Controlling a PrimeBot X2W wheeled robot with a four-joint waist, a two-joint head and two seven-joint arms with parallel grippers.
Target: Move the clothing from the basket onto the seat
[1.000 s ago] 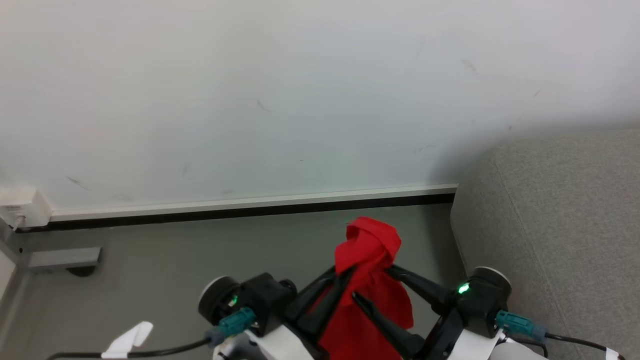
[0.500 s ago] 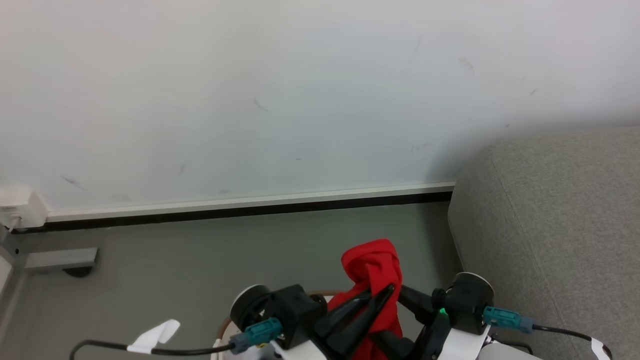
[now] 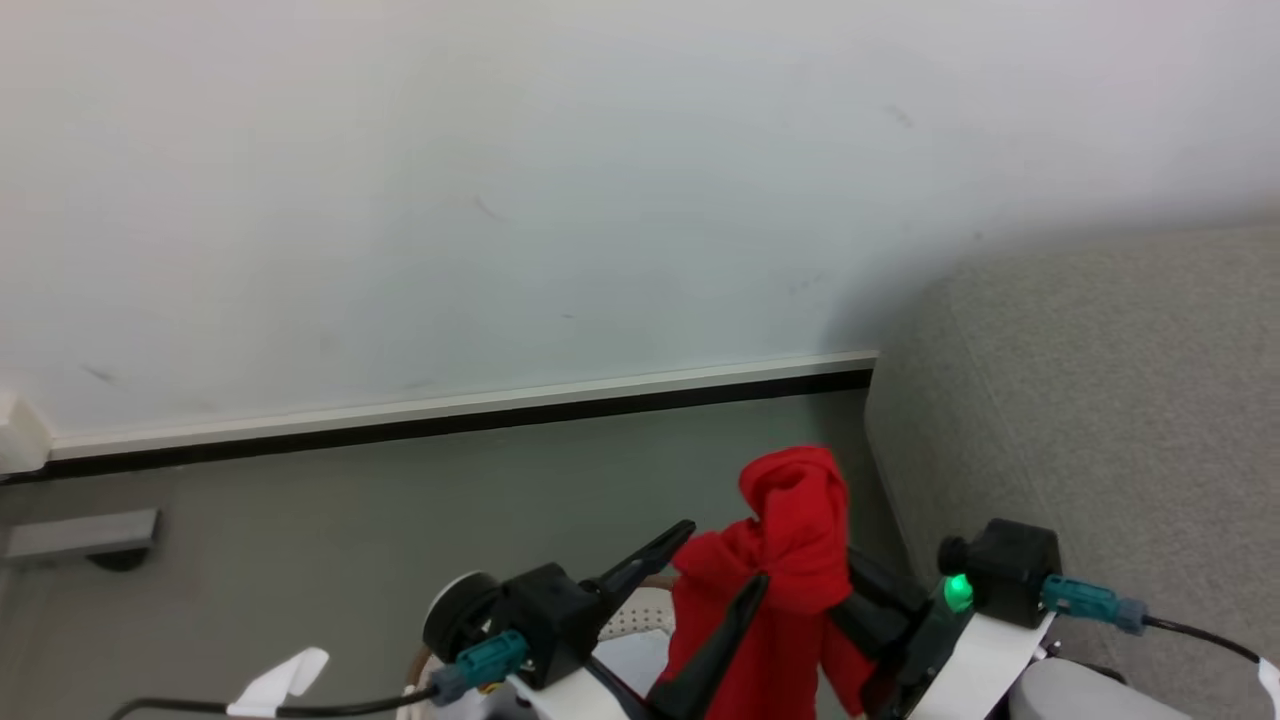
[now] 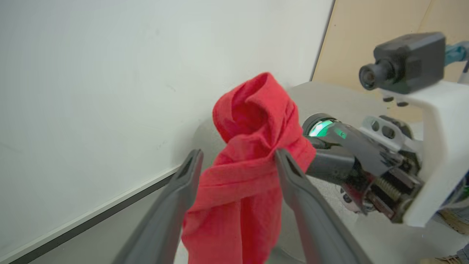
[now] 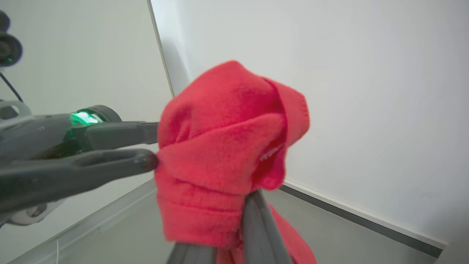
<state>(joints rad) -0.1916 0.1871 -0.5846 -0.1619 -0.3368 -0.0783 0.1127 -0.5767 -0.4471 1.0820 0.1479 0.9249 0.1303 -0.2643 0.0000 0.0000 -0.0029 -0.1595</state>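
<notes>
A bunched piece of red clothing (image 3: 795,540) hangs in the air above the floor, just left of the grey seat (image 3: 1100,400). My right gripper (image 3: 840,585) reaches in from the right and is shut on the clothing (image 5: 223,146), its fingers (image 5: 256,220) pinching the fabric from below. My left gripper (image 3: 722,555) stands open, with one finger (image 4: 183,183) on each side of the clothing (image 4: 253,121) and not pressing on it. Below my left wrist shows a bit of the cream perforated basket (image 3: 640,612).
A pale wall with a dark baseboard (image 3: 450,420) runs across behind the grey floor. A grey bracket (image 3: 80,535) and a white box (image 3: 15,435) sit at far left. A black cable with a white tag (image 3: 280,678) trails from my left arm.
My left gripper has let go of the clothing and opened. My right gripper has closed on it. The head camera has shifted a little, and the bundle now sits nearer the seat.
</notes>
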